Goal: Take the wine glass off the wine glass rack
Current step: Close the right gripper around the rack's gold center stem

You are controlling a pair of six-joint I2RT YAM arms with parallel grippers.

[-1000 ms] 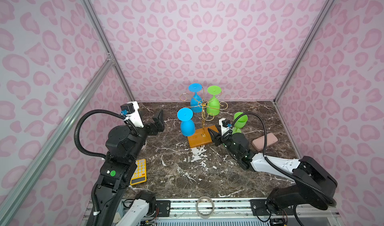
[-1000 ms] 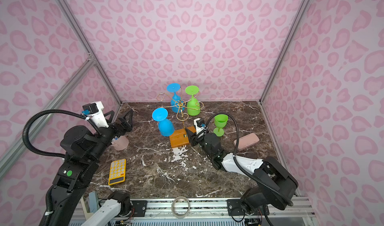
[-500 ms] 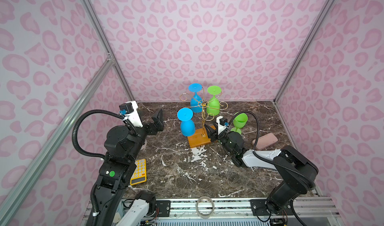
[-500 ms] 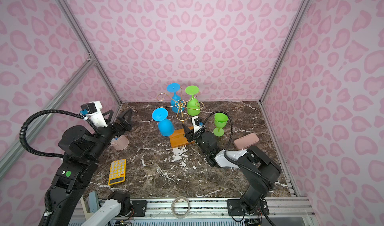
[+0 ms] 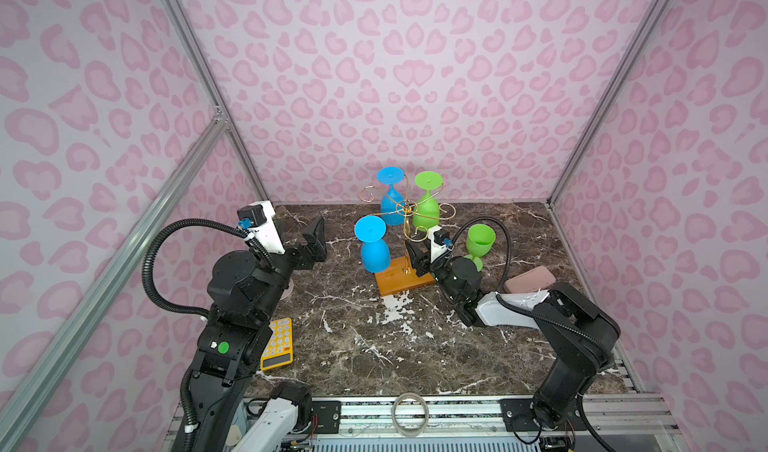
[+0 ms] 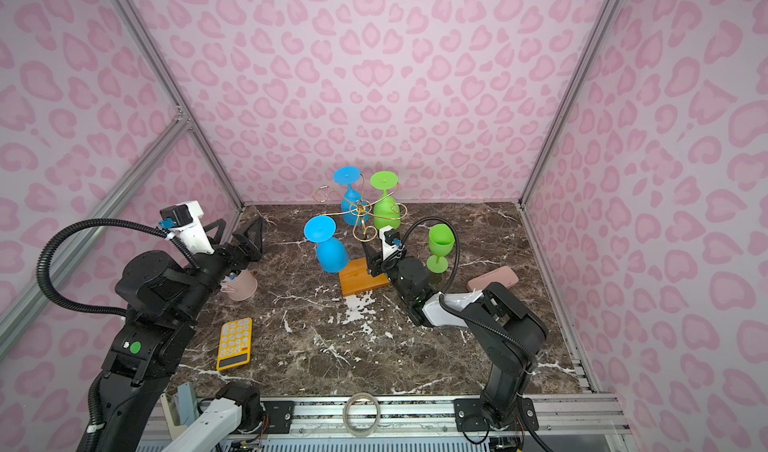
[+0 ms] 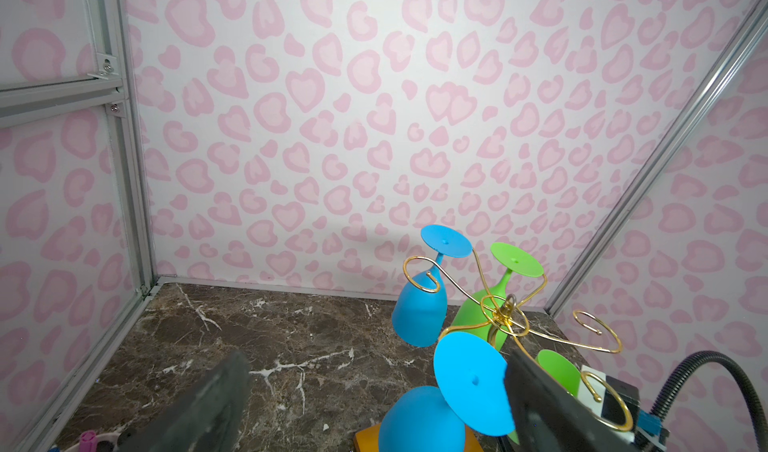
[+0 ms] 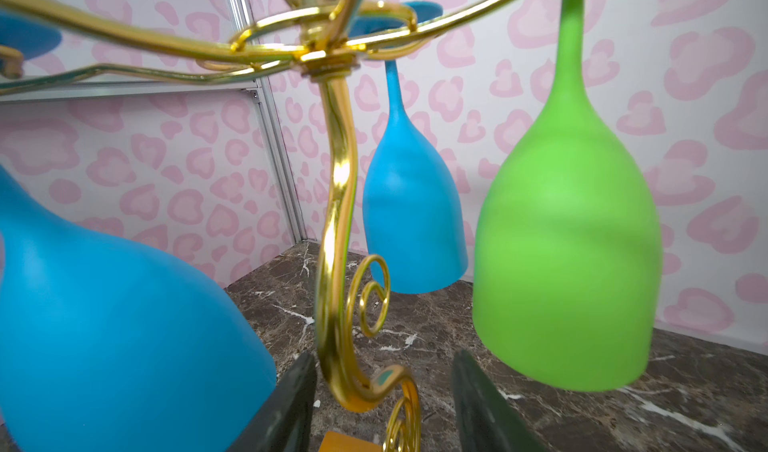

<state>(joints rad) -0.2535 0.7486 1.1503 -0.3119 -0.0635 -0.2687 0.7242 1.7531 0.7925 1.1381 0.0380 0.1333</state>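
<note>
**A:** Where is the wine glass rack?

**B:** The wine glass rack (image 5: 405,281) stands upright toward the back middle of the marble surface (image 5: 374,346). Its wooden base lies flat on the surface.

**A:** What hangs on it?

**B:** Three glasses, all upside down, hung by their feet. The front blue wine glass (image 5: 374,250) hangs on the arm facing the left robot arm. The back blue wine glass (image 5: 390,209) and the hanging green wine glass (image 5: 428,211) are side by side toward the rear wall.

**A:** And the other green one?

**B:** The standing green wine glass (image 5: 480,242) is upright on the surface just to the right of the rack, clear of the wire.

**A:** What about the right gripper?

**B:** The right gripper (image 8: 384,356) sits low at the rack. Its fingers (image 8: 282,412) are partly apart, with the gold post (image 8: 336,221) between them. The post is close to one finger, with a clear gap to the other. They grip nothing.

**A:** And the left?

**B:** The left gripper (image 6: 237,232) hovers above the surface to the left of the rack, apart from the front blue wine glass. Its fingers are spread wide and empty.

**A:** Anything else around?

**B:** A yellow calculator (image 6: 235,344) lies near the front left. A pink cup (image 6: 243,284) stands under the left arm, and a pink case (image 6: 492,279) lies to the right.
</note>
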